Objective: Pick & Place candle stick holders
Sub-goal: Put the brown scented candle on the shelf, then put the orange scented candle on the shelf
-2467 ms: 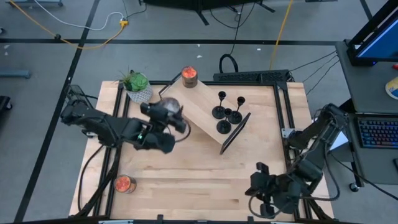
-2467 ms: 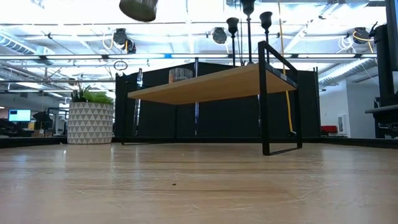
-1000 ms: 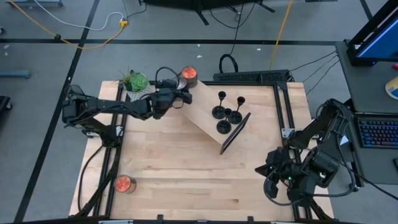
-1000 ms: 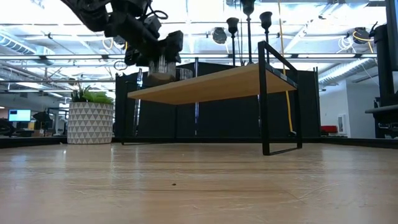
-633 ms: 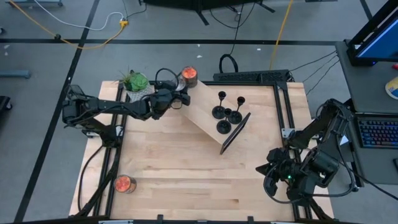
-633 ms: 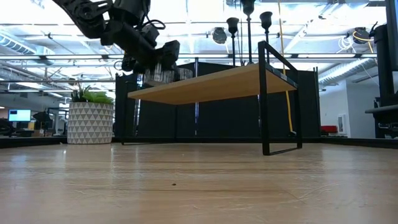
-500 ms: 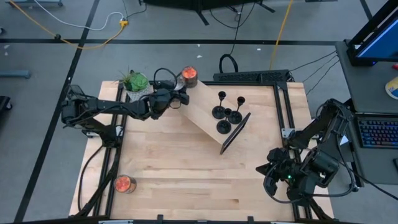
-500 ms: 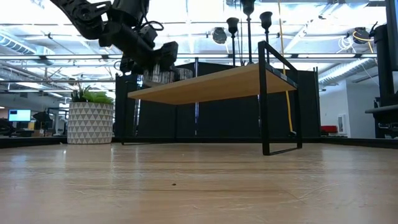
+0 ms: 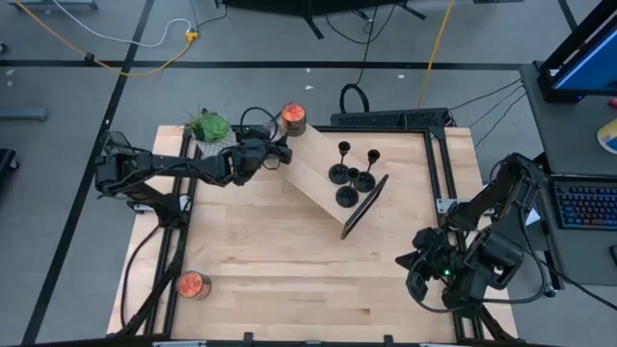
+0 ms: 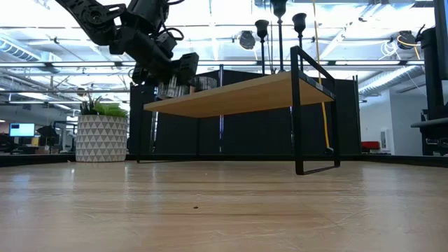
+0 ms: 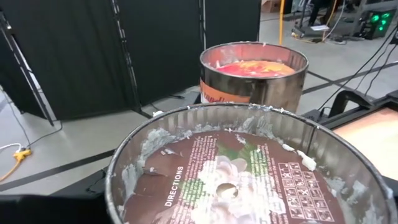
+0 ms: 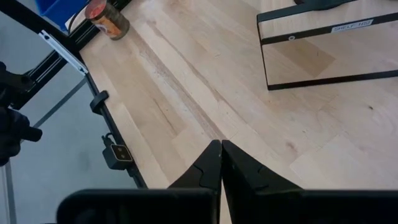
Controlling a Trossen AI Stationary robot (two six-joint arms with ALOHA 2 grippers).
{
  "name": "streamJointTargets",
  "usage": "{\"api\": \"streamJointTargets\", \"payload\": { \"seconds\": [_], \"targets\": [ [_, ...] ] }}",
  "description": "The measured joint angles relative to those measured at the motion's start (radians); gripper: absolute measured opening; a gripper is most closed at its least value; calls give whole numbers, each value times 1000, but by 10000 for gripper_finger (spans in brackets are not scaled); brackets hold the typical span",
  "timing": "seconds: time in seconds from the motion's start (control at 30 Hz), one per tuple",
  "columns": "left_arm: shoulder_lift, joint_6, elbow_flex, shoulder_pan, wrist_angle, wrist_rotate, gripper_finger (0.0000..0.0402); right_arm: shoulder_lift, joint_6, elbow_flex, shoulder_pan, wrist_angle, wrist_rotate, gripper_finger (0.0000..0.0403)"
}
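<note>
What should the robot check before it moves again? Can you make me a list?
1. Left gripper has the tin in its jaws: ok.
2. Tin resting on the shelf: cannot tell.
3. Tin apart from the red candle: ok, but close.
4. Candle stick holders upright on the shelf: ok.
5. Right gripper out of the way at the table's corner, jaws shut: ok.

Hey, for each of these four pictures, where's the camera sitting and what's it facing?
High view: overhead, straight down on table, both arms.
Low view: table height, facing shelf; left hand enters from above.
Left wrist view: on left arm, over held tin, facing candle.
Right wrist view: on right arm, over table; shut right hand.
Shared: the shelf, in high and low views.
</note>
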Motion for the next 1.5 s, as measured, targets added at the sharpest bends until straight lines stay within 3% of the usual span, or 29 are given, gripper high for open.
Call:
{"api": "streamJointTargets", "payload": {
  "seconds": [0.5,0.8,1.03,1.27,1.5],
  "targets": [
    [0,1,0,-6,-24,-1,363,0,-10,0,0,7,0,2],
    [-21,85,1,-8,33,-13,365,0,-10,0,0,7,0,2],
    [-81,139,1,-8,28,-36,365,0,-23,0,0,11,0,2],
    [-160,265,1,-13,149,-35,365,0,-55,0,0,15,0,2],
    [-288,297,1,-85,140,36,365,0,-97,0,0,18,1,2]
  ]
}}
